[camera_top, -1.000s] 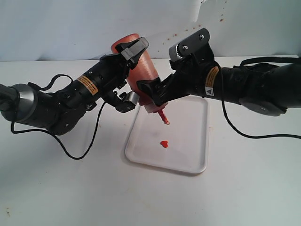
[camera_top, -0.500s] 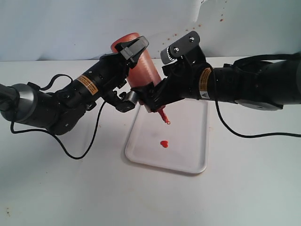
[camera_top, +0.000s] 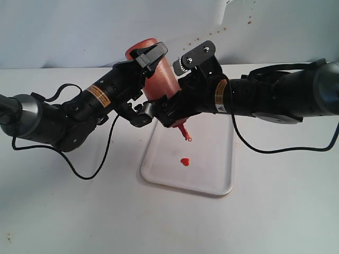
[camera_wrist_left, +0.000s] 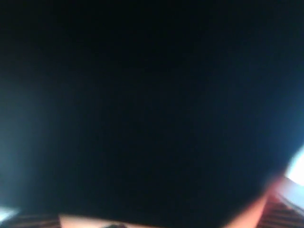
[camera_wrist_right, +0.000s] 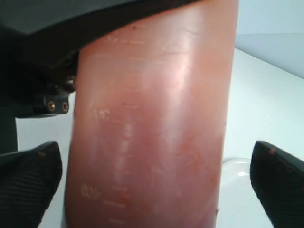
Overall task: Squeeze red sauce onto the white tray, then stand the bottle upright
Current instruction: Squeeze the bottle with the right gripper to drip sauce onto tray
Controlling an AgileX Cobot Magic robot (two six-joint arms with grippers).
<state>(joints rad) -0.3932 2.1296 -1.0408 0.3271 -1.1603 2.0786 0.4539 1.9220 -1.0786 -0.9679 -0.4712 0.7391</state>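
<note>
I am holding the bottle [camera_top: 159, 74] in mid-air with my left gripper [camera_top: 147, 84], its two fingers clamping opposite sides of the body near the base end. The bottle is tilting nozzle-down, with the red nozzle [camera_top: 183, 131] hanging above the white tray [camera_top: 214, 153] and not touching it. A small round blob of red sauce [camera_top: 184, 161] is lying on the tray below the nozzle tip. My right gripper [camera_wrist_right: 154, 190] is straddling the bottle toward its neck end, fingers [camera_wrist_right: 28, 185] spread apart, with a gap showing on each side of the orange-red wall. My left wrist view is showing almost only darkness. The tray is resting on the white table [camera_top: 79, 211].
</note>
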